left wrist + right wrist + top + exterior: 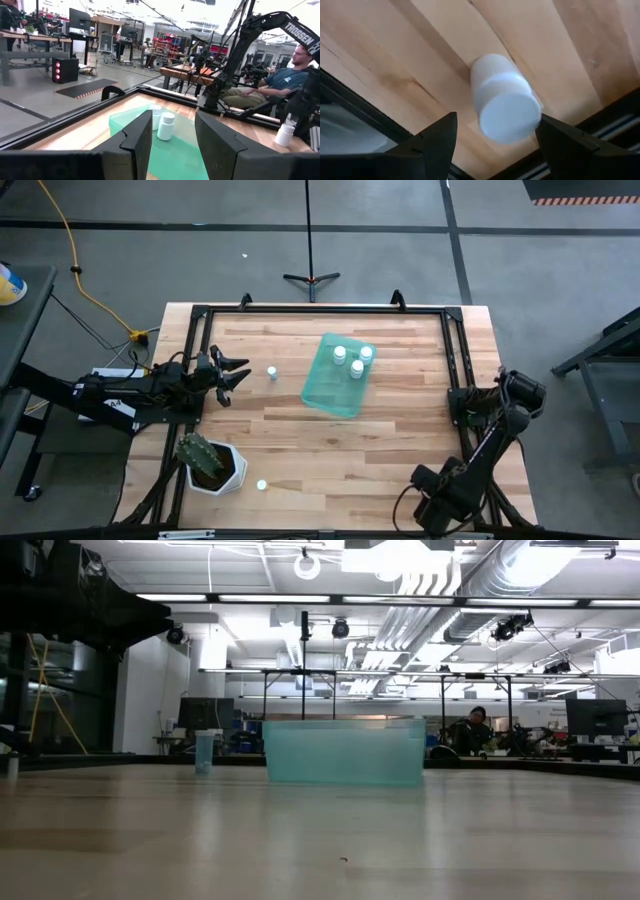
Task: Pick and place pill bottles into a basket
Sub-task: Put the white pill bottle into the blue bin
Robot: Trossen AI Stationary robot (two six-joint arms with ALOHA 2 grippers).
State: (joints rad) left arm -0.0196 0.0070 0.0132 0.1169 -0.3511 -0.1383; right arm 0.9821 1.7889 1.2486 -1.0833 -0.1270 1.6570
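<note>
Wooden table carries the basket — long axis tilted, three pill bottles upright inside — both grippers unclenched

A light wooden plank worktop sits inside a black metal frame. A green cactus stands in a white hexagonal pot near its front left corner. A yellow cable trails across the grey floor, beside a black tripod stand. A seated person shows beyond.
</note>
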